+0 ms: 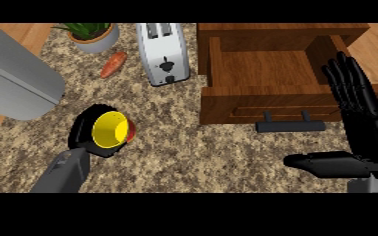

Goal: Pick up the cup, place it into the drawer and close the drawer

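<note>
So I'm looking down at the speckled stone desk (221,155) and my left hand (87,130) is sitting at the lower left with its fingers curled round the cup (111,129). The cup is yellow inside with a bit of red showing on its right edge, and it's tilting so the mouth is facing up and toward me. I can't tell whether it's resting on the desk or hanging just above it, since the hand is hiding most of its outside. The grey forearm is coming in from the bottom edge right below it.

My right hand (353,97) is resting over at the right edge, fingers straight and pointing up, thumb sticking out to the left lower down, holding nothing. It's showing just beside the right side of the wooden drawer (258,70).

The drawer is standing pulled open, its inside bare wood, with a dark bar handle (291,125) on the front face. The cup is sitting well apart from it, off to the left.

Further back I'm seeing a silver toaster (164,52) just left of the drawer, a carrot (113,65) left of that, a potted plant (94,35) in the back corner, and a big grey rounded thing (26,82) along the left edge that I can't identify.
</note>
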Motion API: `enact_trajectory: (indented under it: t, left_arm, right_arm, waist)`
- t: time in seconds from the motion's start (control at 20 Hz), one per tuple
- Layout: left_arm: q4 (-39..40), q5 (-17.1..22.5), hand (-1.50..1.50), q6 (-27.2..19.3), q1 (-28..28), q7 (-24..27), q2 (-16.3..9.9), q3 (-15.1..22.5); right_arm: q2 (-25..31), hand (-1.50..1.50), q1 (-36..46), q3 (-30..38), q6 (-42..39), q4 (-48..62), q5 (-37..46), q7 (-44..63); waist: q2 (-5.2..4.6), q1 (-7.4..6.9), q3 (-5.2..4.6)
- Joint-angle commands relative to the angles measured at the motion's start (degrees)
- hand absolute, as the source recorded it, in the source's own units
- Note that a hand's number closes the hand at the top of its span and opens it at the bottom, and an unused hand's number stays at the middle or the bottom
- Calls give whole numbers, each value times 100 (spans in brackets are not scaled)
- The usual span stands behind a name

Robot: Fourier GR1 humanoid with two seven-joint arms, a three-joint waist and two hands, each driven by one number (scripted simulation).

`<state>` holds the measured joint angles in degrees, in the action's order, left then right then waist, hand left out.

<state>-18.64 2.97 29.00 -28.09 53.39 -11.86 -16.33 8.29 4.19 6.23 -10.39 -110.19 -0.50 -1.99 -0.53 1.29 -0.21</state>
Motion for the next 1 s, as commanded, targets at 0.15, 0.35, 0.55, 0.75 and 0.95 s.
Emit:
enact_trajectory:
  t: [0.15,0.35,0.55,0.75,0.95]
  left_arm:
    - [-169,564,150,-287,172,1102,-31,-655]
    - [-462,625,150,-203,14,1088,134,-584]
    - [-938,584,150,-360,-247,729,191,-386]
    - [-1952,677,150,-544,-386,-172,396,-98]
    - [-2888,504,150,-1484,-608,-760,988,312]
  right_arm:
    - [98,-150,58,155,-80,74,-113,-76]
    - [-27,-150,10,55,48,225,118,-247]
    - [14,-150,-203,101,-12,-215,-69,131]
    - [5,-150,-262,129,-17,-82,-15,-22]
    - [98,-150,-84,336,13,-114,-159,124]
  waist:
    - [12,-46,5]
    - [32,-81,13]
    - [60,-76,18]
    - [102,-178,30]
    - [120,-199,32]
